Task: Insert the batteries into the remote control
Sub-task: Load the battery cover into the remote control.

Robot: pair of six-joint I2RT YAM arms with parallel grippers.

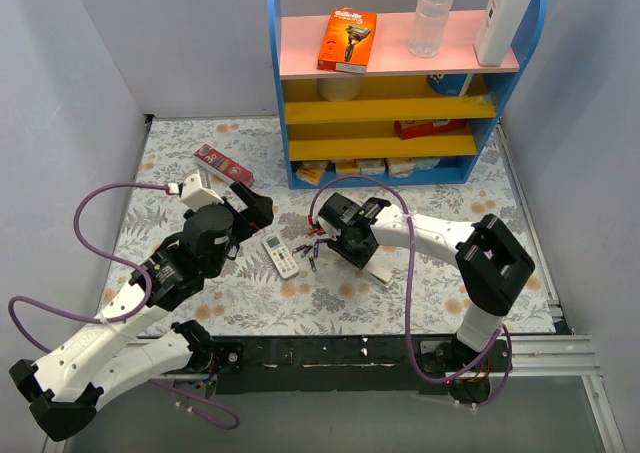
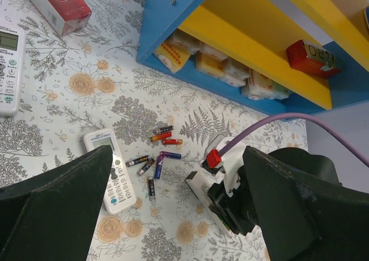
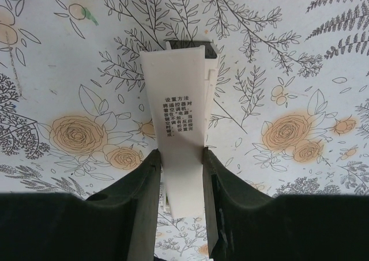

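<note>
Several small batteries [image 1: 312,245] lie loose on the flowered table between the two grippers; in the left wrist view the batteries [image 2: 154,157] are red, blue and black. A white remote [image 1: 281,255] lies face up just left of them and also shows in the left wrist view [image 2: 112,174]. My right gripper [image 1: 358,251] is shut on the loose back cover of a second white remote [image 1: 377,271], held back side up with printed text [image 3: 181,111]; the jaws [image 3: 180,157] clamp its long sides. My left gripper [image 1: 255,211] is wide open and empty above the table, its fingers [image 2: 52,206] spread.
A blue shelf unit [image 1: 400,83] with yellow shelves stands at the back, holding a razor box, bottles and small packets. A red box [image 1: 222,163] and a third white remote [image 1: 197,188] lie at the back left, near the left arm. A purple cable loops from each arm.
</note>
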